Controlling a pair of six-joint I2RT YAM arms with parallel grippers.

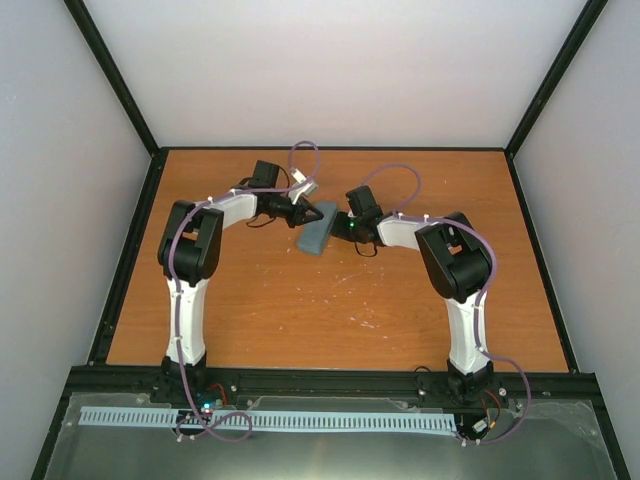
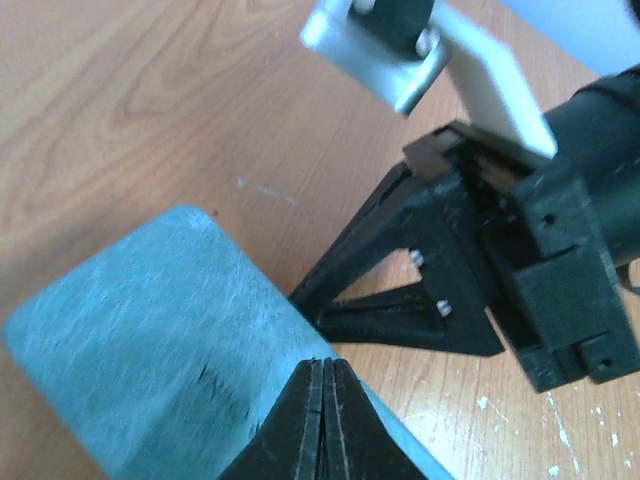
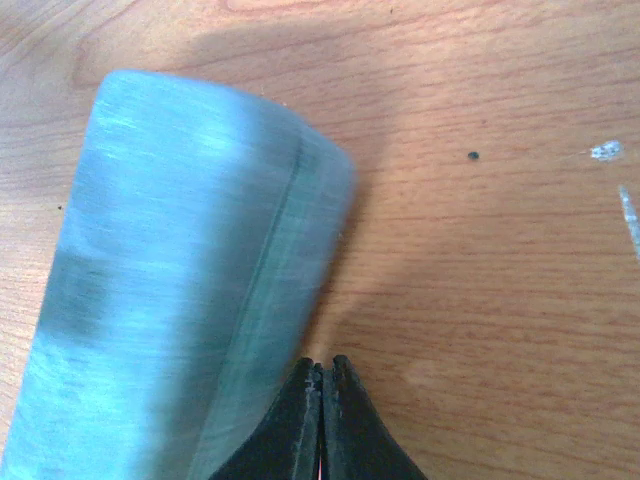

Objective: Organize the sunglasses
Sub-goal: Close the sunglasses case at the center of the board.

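Left tool (image 2: 325, 368) and right tool (image 3: 322, 366) both closed, empty, tips at closed case (image 1: 314, 237), frame centre. Sunglasses unseen, probably inside; next likely retract both.

Sunglasses: out of sight in all three views, hidden or outside the frames, cannot tell which. Nothing to report on frame, lenses, fold of the temple arms, or pose. Closest related thing in view: a blue-grey oblong case (image 1: 313, 232), shut, lying flat on the wooden surface (image 1: 300, 310) in the middle of the far half, long axis tilted a little off the top view's vertical. Seam along its long side seen closed from the right wrist view, rounded end and brushed-looking top seen from the left wrist view. Whether holding the pair inside: cannot tell from these views
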